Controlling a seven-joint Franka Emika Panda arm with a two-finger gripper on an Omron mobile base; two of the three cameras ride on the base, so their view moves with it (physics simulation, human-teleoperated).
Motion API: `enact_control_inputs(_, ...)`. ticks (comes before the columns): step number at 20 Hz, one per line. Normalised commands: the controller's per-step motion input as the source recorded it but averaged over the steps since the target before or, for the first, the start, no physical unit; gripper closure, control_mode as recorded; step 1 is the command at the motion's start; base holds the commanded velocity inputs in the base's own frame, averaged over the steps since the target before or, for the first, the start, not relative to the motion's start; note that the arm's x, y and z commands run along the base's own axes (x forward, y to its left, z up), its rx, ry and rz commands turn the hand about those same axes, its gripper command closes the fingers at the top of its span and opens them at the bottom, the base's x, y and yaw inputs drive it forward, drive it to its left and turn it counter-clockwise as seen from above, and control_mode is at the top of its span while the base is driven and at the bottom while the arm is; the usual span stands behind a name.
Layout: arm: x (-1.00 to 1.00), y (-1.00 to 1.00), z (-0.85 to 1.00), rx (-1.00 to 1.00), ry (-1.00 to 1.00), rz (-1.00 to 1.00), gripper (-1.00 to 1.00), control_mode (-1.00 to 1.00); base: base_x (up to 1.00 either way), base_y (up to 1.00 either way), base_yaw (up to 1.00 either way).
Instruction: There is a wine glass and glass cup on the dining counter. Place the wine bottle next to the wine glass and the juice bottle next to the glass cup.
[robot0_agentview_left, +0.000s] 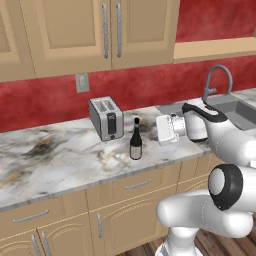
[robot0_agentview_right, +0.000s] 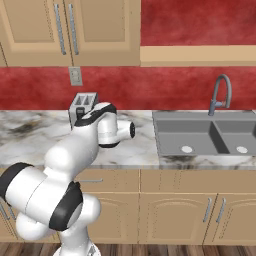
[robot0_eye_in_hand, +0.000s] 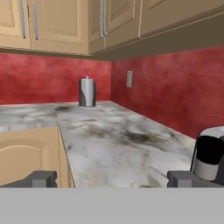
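The wine bottle (robot0_agentview_left: 135, 140), slim and dark with a pale label, stands upright on the marble worktop (robot0_agentview_left: 55, 160) just in front of the toaster. My gripper (robot0_agentview_left: 161, 130) hovers level with it, a short way to its right, pointing left. In the hand view the gripper (robot0_eye_in_hand: 112, 179) is open with nothing between its fingertips (robot0_eye_in_hand: 41, 178). The wine glass, glass cup, juice bottle and dining counter are out of view.
A silver toaster (robot0_agentview_left: 106, 118) sits behind the bottle near the red wall and shows at the right edge of the hand view (robot0_eye_in_hand: 210, 158). A steel canister (robot0_eye_in_hand: 87, 92) stands in the far corner. The sink (robot0_agentview_right: 205, 132) and its faucet (robot0_agentview_right: 220, 95) lie to the right.
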Motion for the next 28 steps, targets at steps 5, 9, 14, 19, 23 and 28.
enact_control_inputs(5,0.16,0.01,-0.06,0.00,0.00,0.00,-1.00,-1.00,0.00,0.00,0.00)
enact_control_inputs(9,0.12,0.04,-0.05,0.00,0.00,0.00,-1.00,-1.00,0.00,0.00,0.00)
enact_control_inputs(14,0.15,0.03,-0.06,0.00,0.00,0.00,-1.00,-1.00,0.00,0.00,0.00)
enact_control_inputs(19,0.12,0.02,-0.08,0.00,0.00,0.00,-1.00,-1.00,0.00,0.00,0.00)
enact_control_inputs(23,0.15,0.00,-0.08,0.00,0.00,0.00,-1.00,-1.00,0.00,0.00,0.00)
enact_control_inputs(28,0.12,0.04,-0.08,0.00,0.00,0.00,-1.00,-1.00,0.00,0.00,0.00)
